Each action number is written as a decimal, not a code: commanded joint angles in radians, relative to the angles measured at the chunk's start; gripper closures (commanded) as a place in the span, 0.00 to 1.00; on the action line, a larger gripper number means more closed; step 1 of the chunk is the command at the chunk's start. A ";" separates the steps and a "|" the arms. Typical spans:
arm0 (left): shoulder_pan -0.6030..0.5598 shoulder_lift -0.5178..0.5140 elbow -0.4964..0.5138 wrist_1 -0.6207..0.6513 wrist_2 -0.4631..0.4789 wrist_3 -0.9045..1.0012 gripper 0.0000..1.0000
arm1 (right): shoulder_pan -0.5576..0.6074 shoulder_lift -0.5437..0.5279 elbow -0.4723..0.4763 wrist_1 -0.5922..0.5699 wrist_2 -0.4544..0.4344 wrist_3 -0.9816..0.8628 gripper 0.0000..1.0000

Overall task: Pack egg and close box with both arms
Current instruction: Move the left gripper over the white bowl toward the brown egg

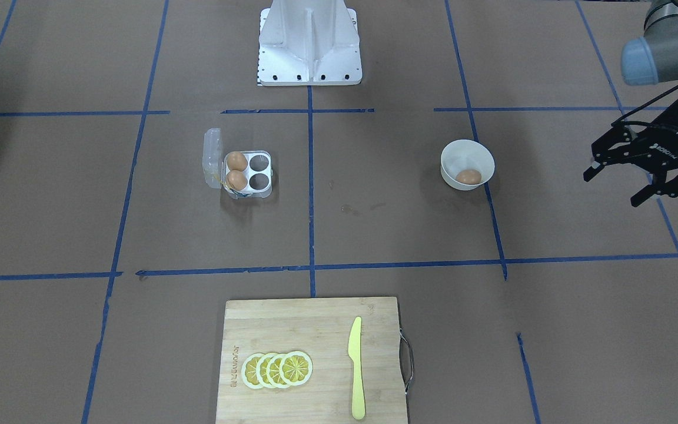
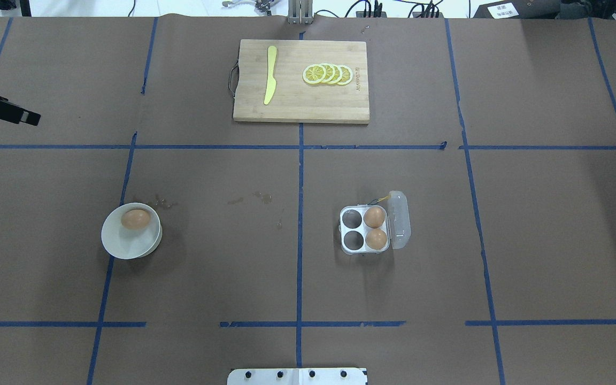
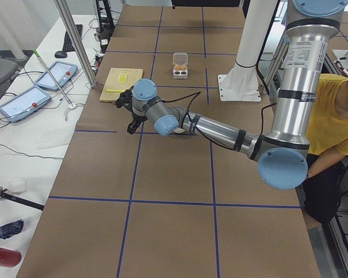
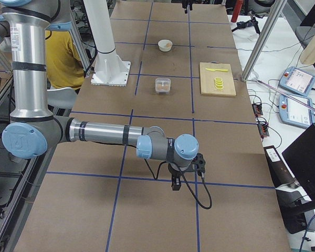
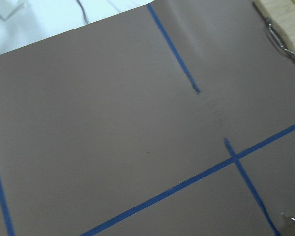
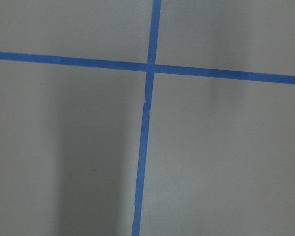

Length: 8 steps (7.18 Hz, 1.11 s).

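Note:
One orange-brown egg [image 1: 468,176] lies in a round white bowl [image 1: 451,154], also seen from overhead [image 2: 136,219]. The clear box [image 1: 246,171] stands open with its lid [image 1: 212,159] tipped back; two eggs fill the cells beside the hinge and the other two cells hold nothing. My left gripper [image 1: 612,188] is open and holds nothing, above the table well beyond the bowl, away from the box. My right gripper [image 4: 176,184] shows only in the exterior right view, far from the box [image 4: 163,84]; it is open.
A wooden cutting board [image 1: 309,330] with a yellow knife [image 1: 355,365] and lemon slices [image 1: 277,370] lies at the edge opposite the robot. The white pedestal [image 1: 309,41] stands at the robot's side. Blue tape lines grid the brown table.

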 commanded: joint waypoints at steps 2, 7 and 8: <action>0.230 0.005 -0.038 -0.162 0.286 -0.047 0.00 | 0.000 0.006 -0.002 -0.001 0.003 0.000 0.00; 0.390 0.014 -0.064 -0.149 0.420 0.213 0.02 | 0.000 0.008 0.003 0.000 0.003 0.002 0.00; 0.393 0.017 -0.077 -0.124 0.422 0.278 0.02 | 0.000 0.008 0.015 0.000 0.003 0.002 0.00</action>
